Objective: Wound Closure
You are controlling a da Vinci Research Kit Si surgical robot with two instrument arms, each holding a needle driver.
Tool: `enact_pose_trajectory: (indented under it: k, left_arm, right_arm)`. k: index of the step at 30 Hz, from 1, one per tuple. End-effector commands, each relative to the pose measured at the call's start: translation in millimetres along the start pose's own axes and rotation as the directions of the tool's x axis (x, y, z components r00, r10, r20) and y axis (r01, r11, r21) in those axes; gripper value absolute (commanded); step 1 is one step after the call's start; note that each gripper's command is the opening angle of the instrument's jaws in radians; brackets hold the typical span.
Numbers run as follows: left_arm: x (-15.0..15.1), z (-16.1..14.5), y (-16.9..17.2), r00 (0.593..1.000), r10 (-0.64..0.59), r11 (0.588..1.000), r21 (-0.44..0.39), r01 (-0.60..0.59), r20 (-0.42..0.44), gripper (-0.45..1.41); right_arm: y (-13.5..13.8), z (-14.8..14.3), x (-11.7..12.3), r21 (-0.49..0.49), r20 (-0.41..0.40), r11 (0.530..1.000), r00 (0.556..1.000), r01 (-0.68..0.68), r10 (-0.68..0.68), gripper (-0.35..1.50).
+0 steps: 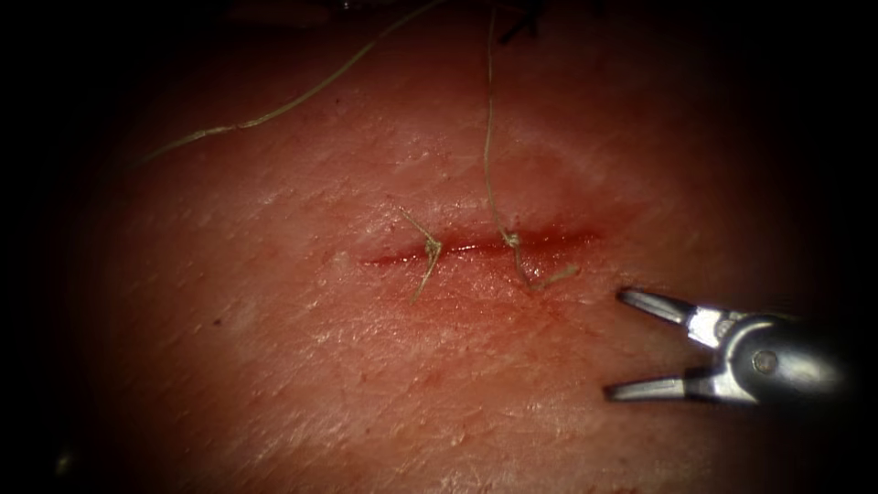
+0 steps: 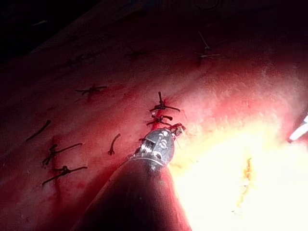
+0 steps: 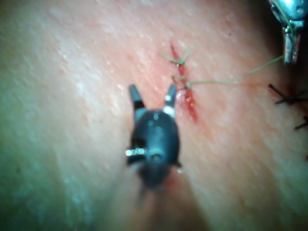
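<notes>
Showing two knots: cut (image 1: 476,245), thread (image 1: 489,137).

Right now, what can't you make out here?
- Thread: far end cut off by the endoscope view's top edge, so the needle's place is unknown.
- Left claw: cropped by the picture's edge in the right wrist view; what it holds is unclear.
- Right claw: open, empty.
</notes>
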Motion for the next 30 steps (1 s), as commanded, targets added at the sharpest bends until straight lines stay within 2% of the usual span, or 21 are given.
enact_pose_trajectory:
  k: [1,5,9,11,12,16,25,30]
  left_arm:
    - [0.6,0.1,-0.4,1.000,0.011,1.000,0.005,-0.011,-0.005,-0.45]
    - [2.8,-0.8,0.1,1.000,0.020,1.000,0.003,-0.020,-0.008,-0.45]
    - [4.6,-1.4,0.4,0.999,0.033,0.999,0.006,-0.033,-0.011,-0.45]
    - [5.4,-1.6,0.7,0.999,0.038,0.999,0.006,-0.038,-0.011,-0.45]
    - [6.1,-1.7,0.9,0.999,0.038,0.999,0.007,-0.038,-0.011,-0.45]
    - [6.7,-1.8,1.2,0.999,0.040,0.999,0.008,-0.040,-0.010,-0.45]
    - [7.0,-1.8,1.6,0.999,0.039,0.999,0.011,-0.038,-0.006,-0.45]
    - [7.4,-1.9,1.9,0.999,0.041,0.999,0.010,-0.041,-0.008,-0.45]
  right_arm:
    - [1.5,1.2,0.1,-0.008,-0.001,0.999,0.999,-0.035,0.035,1.08]
    - [4.5,2.2,0.3,-0.052,-0.048,0.993,0.994,-0.104,0.102,1.08]
    - [8.0,3.3,-0.2,-0.098,-0.058,0.984,0.988,-0.147,0.142,1.09]
    - [9.5,4.2,-0.7,-0.114,-0.065,0.973,0.979,-0.202,0.195,1.18]
    - [10.4,5.4,-1.2,-0.127,-0.066,0.964,0.971,-0.235,0.228,1.30]
    - [10.8,7.2,-1.5,-0.131,-0.051,0.955,0.964,-0.265,0.260,1.41]
    - [9.2,13.0,-2.3,-0.054,-0.023,0.960,0.961,-0.275,0.274,1.38]
    - [8.7,15.1,-2.8,-0.054,-0.016,0.956,0.958,-0.287,0.287,1.46]
